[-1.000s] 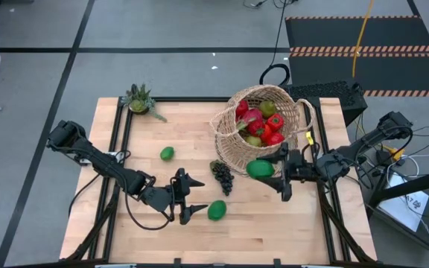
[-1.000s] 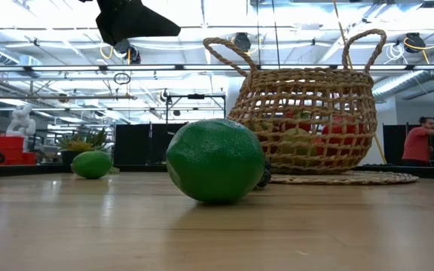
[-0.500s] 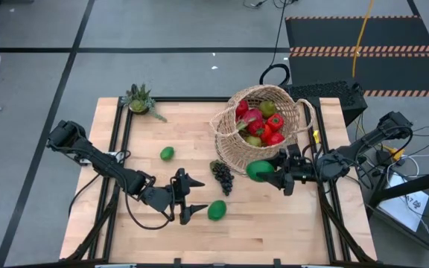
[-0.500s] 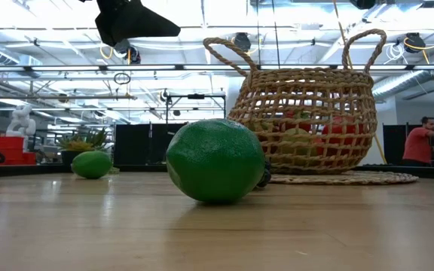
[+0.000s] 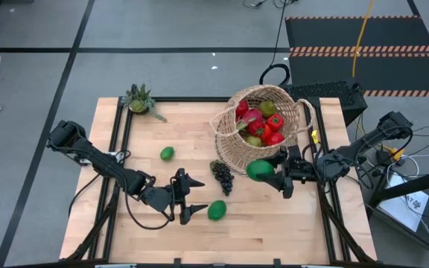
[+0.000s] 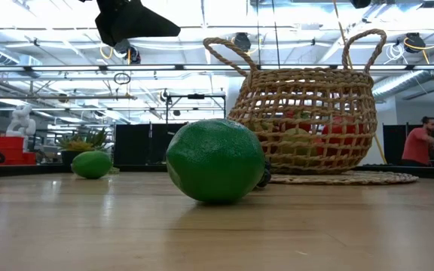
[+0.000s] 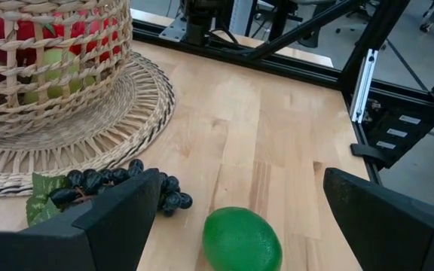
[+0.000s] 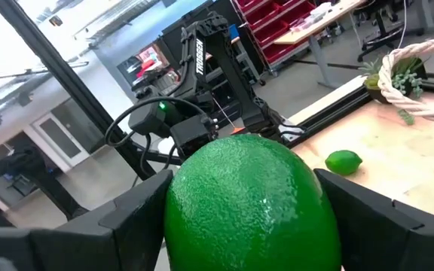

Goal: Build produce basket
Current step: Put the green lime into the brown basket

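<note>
From above, the basket (image 5: 261, 124) stands at the far right of the table (image 5: 192, 149), filled with red and green produce (image 5: 259, 123). The right gripper (image 5: 281, 173) hangs just near of it, fingers clamped on a green lime (image 5: 258, 169). The left gripper (image 5: 191, 199) sits low at the near middle, fingers apart, a second lime (image 5: 217, 211) just right of it; grapes (image 5: 223, 176) lie beside the basket, a third lime (image 5: 167, 153) farther left, a potted plant (image 5: 140, 100) at the far left corner. At table level, a lime (image 6: 215, 160) fills the foreground before the basket (image 6: 307, 120). The left wrist view shows grapes (image 7: 104, 188) and lime (image 7: 242, 239) between spread fingers. The right wrist view shows the gripped lime (image 8: 251, 205).
</note>
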`<state>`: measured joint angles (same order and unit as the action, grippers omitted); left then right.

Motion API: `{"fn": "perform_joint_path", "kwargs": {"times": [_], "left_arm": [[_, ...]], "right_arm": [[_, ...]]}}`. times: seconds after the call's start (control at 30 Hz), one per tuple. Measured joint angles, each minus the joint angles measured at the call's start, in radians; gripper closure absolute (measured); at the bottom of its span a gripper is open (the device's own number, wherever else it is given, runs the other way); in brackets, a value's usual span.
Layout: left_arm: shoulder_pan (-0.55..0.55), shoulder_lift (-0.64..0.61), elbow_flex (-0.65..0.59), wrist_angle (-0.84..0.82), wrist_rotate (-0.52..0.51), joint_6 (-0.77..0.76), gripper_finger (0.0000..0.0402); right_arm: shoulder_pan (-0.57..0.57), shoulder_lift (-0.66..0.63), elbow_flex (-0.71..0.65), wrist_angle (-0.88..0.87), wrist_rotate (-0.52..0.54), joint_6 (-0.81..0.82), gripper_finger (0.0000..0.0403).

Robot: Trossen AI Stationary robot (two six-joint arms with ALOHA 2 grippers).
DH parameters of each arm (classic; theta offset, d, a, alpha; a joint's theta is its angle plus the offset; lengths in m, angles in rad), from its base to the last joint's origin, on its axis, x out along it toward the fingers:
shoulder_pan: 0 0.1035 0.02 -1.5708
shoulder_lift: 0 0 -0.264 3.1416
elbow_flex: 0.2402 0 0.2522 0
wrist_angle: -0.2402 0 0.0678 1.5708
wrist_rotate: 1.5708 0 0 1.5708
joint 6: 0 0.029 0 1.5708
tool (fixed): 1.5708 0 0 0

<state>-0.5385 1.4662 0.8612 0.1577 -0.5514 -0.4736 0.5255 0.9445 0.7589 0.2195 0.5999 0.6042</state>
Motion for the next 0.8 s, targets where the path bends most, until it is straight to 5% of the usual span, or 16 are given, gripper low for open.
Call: {"fn": "perform_joint_path", "kwargs": {"times": [0.8], "left_arm": [[0.0,0.0,0.0,0.001,0.0,0.001,0.0032]], "right_arm": [[0.0,0.0,0.001,0.016,0.0,-0.554,0.0103]]}}
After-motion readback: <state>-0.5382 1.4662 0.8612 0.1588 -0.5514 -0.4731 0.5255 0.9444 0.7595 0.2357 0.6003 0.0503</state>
